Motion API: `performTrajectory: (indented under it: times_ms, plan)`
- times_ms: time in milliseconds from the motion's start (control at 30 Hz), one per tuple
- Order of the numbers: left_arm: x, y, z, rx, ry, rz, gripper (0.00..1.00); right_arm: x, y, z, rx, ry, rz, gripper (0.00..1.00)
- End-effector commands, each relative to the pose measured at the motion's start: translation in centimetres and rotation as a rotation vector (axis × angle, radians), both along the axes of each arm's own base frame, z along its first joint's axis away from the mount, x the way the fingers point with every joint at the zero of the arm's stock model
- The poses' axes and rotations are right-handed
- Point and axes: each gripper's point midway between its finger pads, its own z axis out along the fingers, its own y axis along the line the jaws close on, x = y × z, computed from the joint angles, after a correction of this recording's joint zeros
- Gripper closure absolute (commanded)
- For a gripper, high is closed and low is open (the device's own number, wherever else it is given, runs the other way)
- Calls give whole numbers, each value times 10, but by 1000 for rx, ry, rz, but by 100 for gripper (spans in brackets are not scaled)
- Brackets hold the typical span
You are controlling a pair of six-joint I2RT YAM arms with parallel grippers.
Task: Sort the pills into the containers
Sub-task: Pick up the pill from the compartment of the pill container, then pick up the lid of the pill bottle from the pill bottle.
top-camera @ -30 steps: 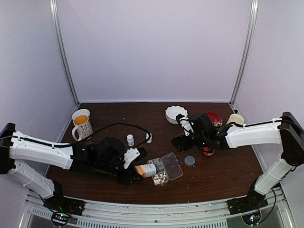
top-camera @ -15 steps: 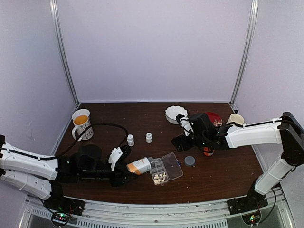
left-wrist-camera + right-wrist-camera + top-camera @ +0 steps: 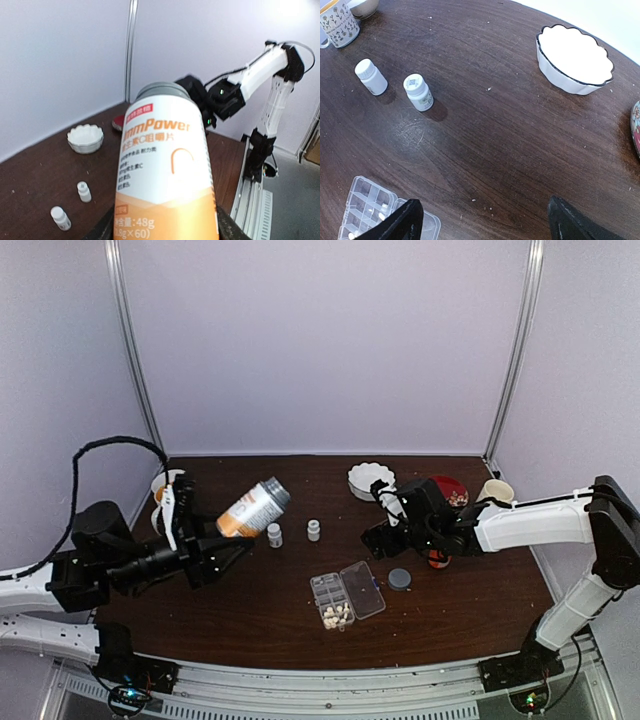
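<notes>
The clear organiser box (image 3: 347, 598) lies open at the table's near middle, with a cluster of cream-white pills (image 3: 337, 616) in its near cells. In the right wrist view its corner (image 3: 366, 209) holds a few pills (image 3: 382, 215). My left gripper (image 3: 222, 533) is raised over the table's left side, shut on the base of the orange-and-white bottle (image 3: 253, 508), which tilts up to the right. That bottle (image 3: 165, 160) fills the left wrist view between the fingers of the left gripper (image 3: 165, 232). My right gripper (image 3: 376, 518) (image 3: 485, 222) hangs open over bare wood, right of the box.
Two tiny white bottles (image 3: 274, 534) (image 3: 313, 529) stand behind the box. A grey cap (image 3: 399, 579) lies right of it. A white scalloped bowl (image 3: 370, 480), a red bowl (image 3: 450, 490) and a cup (image 3: 495, 490) stand at the back right. A mug (image 3: 160, 488) is back left.
My left arm has swung up and to the left, carrying the orange bottle away from the organiser box. The right arm has not moved.
</notes>
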Motion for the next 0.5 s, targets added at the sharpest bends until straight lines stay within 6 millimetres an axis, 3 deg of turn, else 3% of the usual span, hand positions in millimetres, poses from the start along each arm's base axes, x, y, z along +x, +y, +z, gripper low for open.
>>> performTrajectory:
  times_ms: [0,167,333,467]
  plan:
    - [-8,23,73,-144,-186,24,100,3,0,8,-15,-20,-11,11]
    - [-20,46,117,-238,-296,27,100,3,-1,7,-20,-16,-16,11]
    - [-27,40,121,-336,-317,-22,100,4,-3,4,-31,-13,-28,11]
    - [-22,39,123,-289,-307,1,100,3,-6,6,-32,-6,-39,11]
